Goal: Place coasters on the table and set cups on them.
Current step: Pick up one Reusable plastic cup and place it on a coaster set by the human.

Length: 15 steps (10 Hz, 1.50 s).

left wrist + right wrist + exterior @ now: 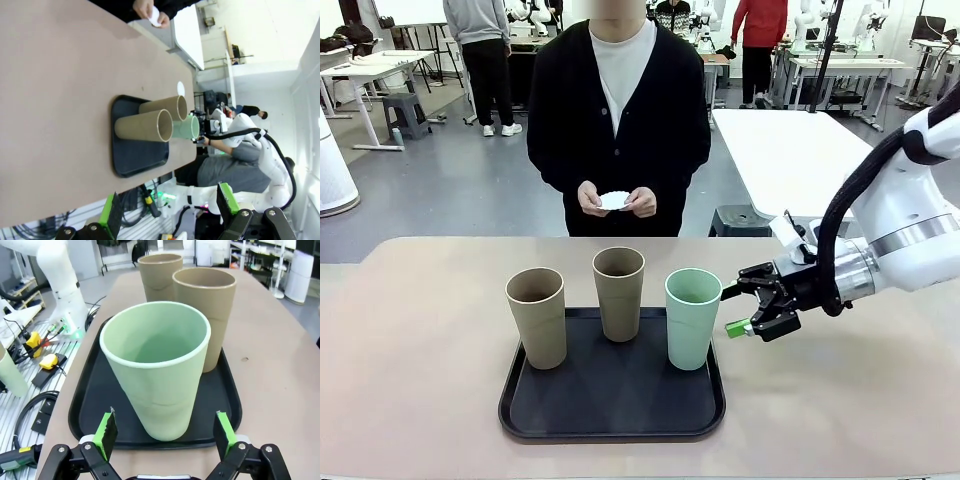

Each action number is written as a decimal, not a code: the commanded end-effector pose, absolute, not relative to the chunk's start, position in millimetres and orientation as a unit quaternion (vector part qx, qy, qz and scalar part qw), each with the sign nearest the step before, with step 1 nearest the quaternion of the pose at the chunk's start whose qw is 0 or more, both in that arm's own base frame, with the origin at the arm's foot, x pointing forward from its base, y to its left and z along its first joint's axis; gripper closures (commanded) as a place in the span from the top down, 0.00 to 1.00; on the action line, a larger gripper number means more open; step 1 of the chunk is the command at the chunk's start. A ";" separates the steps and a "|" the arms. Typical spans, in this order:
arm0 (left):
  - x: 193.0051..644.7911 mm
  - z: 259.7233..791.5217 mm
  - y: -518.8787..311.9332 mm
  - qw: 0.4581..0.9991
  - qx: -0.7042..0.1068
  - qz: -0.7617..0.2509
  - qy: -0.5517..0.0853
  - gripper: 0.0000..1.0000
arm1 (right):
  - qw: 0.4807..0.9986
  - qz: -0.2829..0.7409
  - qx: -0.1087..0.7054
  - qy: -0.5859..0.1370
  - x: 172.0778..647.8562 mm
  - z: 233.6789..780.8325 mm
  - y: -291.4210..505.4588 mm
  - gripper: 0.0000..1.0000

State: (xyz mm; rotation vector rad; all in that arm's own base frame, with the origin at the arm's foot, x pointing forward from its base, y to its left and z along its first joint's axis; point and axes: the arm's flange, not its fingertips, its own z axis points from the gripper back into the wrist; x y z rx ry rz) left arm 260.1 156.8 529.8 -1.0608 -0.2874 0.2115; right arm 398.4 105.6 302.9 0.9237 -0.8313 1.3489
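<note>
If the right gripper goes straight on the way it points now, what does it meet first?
The green cup on the tray: it stands just ahead of the right gripper, centred between its open jaws. How near it is, the pictures do not settle.

Grey floor (450, 200), a white rectangular table (800, 150) at right (more tables (370, 68) farther back), a grey stool (407, 112) far left.

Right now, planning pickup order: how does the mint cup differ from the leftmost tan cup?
The mint cup is pale green and stands at the tray's right edge by the open right pincer; the leftmost tan cup is brown, at its left edge. Both upright, empty.
</note>
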 end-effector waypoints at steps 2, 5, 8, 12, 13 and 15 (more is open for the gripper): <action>259.0 531.5 158.5 0.844 -0.509 0.096 -0.139 1.00 | 0.580 0.577 0.420 -0.393 389.6 296.8 83.7 1.00; 259.0 531.5 158.5 0.844 -0.509 0.096 -0.139 1.00 | 0.553 0.550 0.465 -0.419 390.3 282.4 72.8 1.00; 259.0 531.5 158.5 0.844 -0.509 0.096 -0.139 1.00 | 0.539 0.535 0.481 -0.439 393.9 272.9 74.6 1.00; 259.0 531.5 158.5 0.844 -0.509 0.096 -0.139 1.00 | 0.527 0.522 0.478 -0.471 398.3 261.4 89.7 1.00; 259.0 531.5 158.5 0.844 -0.509 0.096 -0.139 1.00 | 0.534 0.522 0.474 -0.467 400.8 258.2 92.9 1.00; 259.0 531.5 158.5 0.844 -0.509 0.096 -0.139 1.00 | 0.548 0.527 0.472 -0.446 401.2 254.0 105.8 1.00</action>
